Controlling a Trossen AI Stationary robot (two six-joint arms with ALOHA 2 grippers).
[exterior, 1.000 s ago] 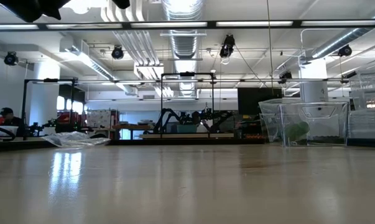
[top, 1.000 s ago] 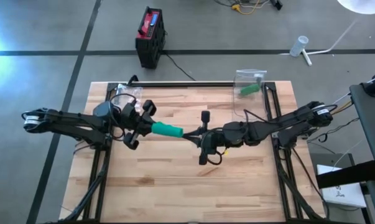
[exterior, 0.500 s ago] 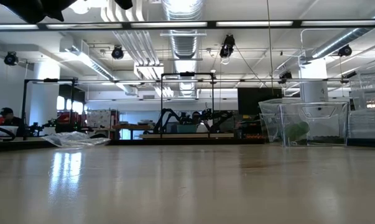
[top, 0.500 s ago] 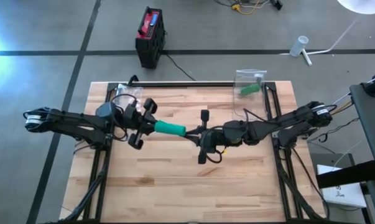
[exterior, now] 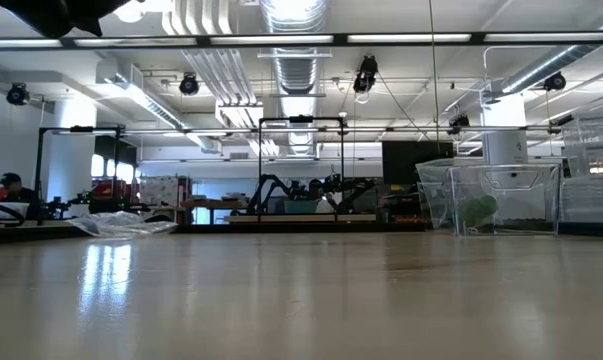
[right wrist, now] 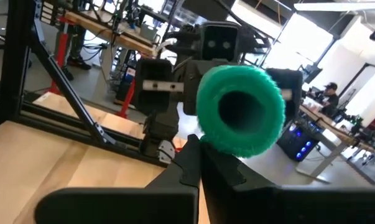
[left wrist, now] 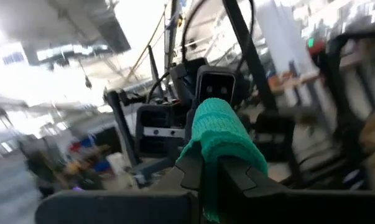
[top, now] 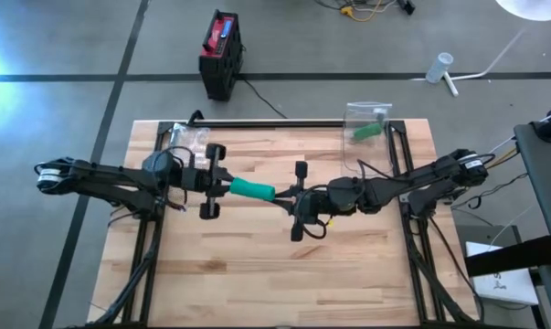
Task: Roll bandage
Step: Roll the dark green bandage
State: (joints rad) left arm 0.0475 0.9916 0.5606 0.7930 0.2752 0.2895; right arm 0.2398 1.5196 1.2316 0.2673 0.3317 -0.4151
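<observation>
Green bandage [top: 251, 190] held in air above table [top: 366, 274] middle, already rolled into tube. Clenched on one end by left gripper [top: 222, 186], other end by right gripper [top: 284, 195]. Loose tail not visible; likely near finish.

We find no legible text, label, brand, number or sign in any of the four views. The red-and-black box [top: 221, 50] on the floor beyond the wooden table [top: 257, 265] carries markings too small for us to read, and the clear plastic bag [top: 367, 123] at the table's far edge shows no print we can make out.
</observation>
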